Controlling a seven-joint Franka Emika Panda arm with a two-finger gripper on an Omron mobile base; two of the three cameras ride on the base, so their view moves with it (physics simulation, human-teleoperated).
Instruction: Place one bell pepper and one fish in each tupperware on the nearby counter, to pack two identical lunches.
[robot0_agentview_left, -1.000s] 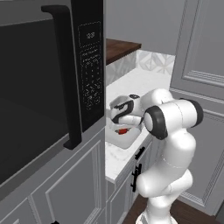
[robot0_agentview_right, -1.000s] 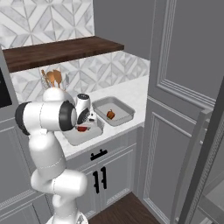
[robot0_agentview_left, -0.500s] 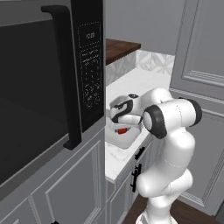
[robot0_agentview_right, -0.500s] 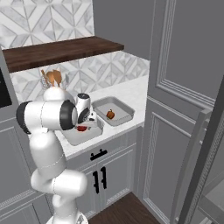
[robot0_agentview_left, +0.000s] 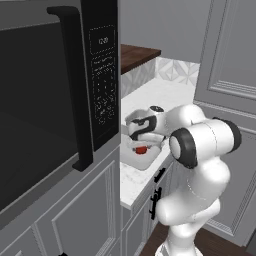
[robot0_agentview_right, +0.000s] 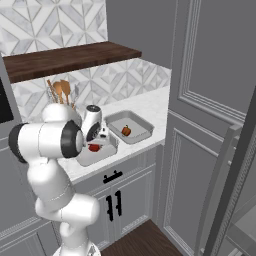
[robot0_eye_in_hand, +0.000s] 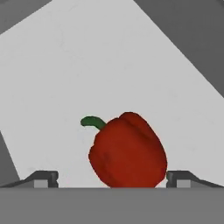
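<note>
The hand (robot0_eye_in_hand: 112, 178) hangs low over the nearer tupperware (robot0_agentview_right: 102, 152), its two fingertips (robot0_eye_in_hand: 41, 178) spread wide on either side of a bell pepper (robot0_eye_in_hand: 127, 151) and touching nothing. In the hand view the pepper lies on the pale floor of that container with clear space between it and the left tip — it looks let go, lying where a lunch wants it, not gripped. From the right base view the same red pepper (robot0_agentview_right: 93, 147) shows just below the hand (robot0_agentview_right: 101, 134), inside the nearer container, while the second bell pepper (robot0_agentview_right: 126, 131) sits in the middle of the farther tupperware (robot0_agentview_right: 141, 125), to the right along the marble surface (robot0_agentview_right: 150, 107). From the left base view the hand (robot0_agentview_left: 141, 136) hovers just above the pepper (robot0_agentview_left: 141, 149) in the tupperware (robot0_agentview_left: 148, 161).

So each container seems to hold its pepper; I can make out no fish in either one, so that half of the job looks undone.

Around the work: a big black microwave (robot0_agentview_left: 60, 100) crowds the near left, a dark wooden shelf (robot0_agentview_right: 70, 56) runs above the patterned backsplash, a holder of wooden utensils (robot0_agentview_right: 61, 91) stands behind the arm, and a tall grey cabinet (robot0_agentview_right: 210, 100) closes the right. The raised container rims are what the tips must clear — straight up looks the safest way out.
</note>
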